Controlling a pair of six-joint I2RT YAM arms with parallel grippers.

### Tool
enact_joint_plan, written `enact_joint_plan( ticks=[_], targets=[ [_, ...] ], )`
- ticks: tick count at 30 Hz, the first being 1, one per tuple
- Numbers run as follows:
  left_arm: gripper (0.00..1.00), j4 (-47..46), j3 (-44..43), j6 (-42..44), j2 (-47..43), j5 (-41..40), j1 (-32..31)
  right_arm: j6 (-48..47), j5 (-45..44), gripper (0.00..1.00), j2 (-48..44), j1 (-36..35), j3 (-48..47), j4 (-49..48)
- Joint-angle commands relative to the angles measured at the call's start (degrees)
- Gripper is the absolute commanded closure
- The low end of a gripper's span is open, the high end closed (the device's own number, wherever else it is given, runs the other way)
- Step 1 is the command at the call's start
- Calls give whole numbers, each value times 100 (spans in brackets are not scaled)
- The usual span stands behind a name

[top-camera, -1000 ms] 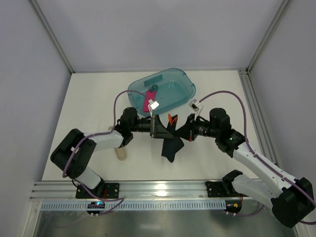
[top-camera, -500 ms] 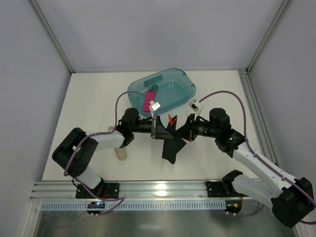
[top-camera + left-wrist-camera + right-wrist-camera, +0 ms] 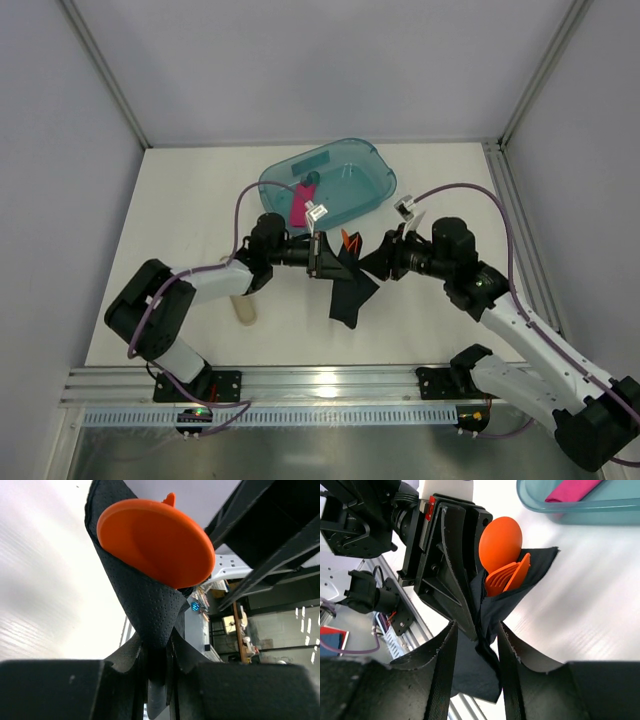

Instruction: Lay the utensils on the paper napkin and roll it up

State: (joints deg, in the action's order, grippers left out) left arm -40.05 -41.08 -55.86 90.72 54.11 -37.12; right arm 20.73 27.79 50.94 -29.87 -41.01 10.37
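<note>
The paper napkin (image 3: 350,292) is held up off the surface (image 3: 180,220) between the two arms, just in front of the teal tub (image 3: 378,165). It is gathered into a loose black cone with its lower corner hanging down. The orange utensils (image 3: 502,555) stand in the open top of the cone: a spoon bowl rises highest, with fork tines and another flat piece tucked against it.

The left pincer (image 3: 155,669) is clenched on the bunched lower part of the napkin, whose folds are squeezed in the narrow slot between its fingers (image 3: 55,690). The right pincer (image 3: 477,642) is released: its fingers (image 3: 440,670) stand apart on either side of the hanging paper.

A pink flat bar (image 3: 300,205) lies inside the tub. A pale beige tube (image 3: 245,310) rests on the surface beside the left arm.
</note>
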Motion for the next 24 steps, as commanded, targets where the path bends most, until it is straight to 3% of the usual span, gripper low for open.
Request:
enact_joint_plan(
  ticks=[1, 8, 24],
  targets=[
    [100, 690, -339, 478, -283, -339, -32, -8, -467, 59, -233, -10, -363, 517],
    [100, 1517, -576, 875, -528, -1086, -32, 440, 279, 58, -137, -19, -144, 238],
    [100, 1632, -752, 716, -933, -1350, -287, 748, 16, 53, 171, -116, 384, -474]
  ],
)
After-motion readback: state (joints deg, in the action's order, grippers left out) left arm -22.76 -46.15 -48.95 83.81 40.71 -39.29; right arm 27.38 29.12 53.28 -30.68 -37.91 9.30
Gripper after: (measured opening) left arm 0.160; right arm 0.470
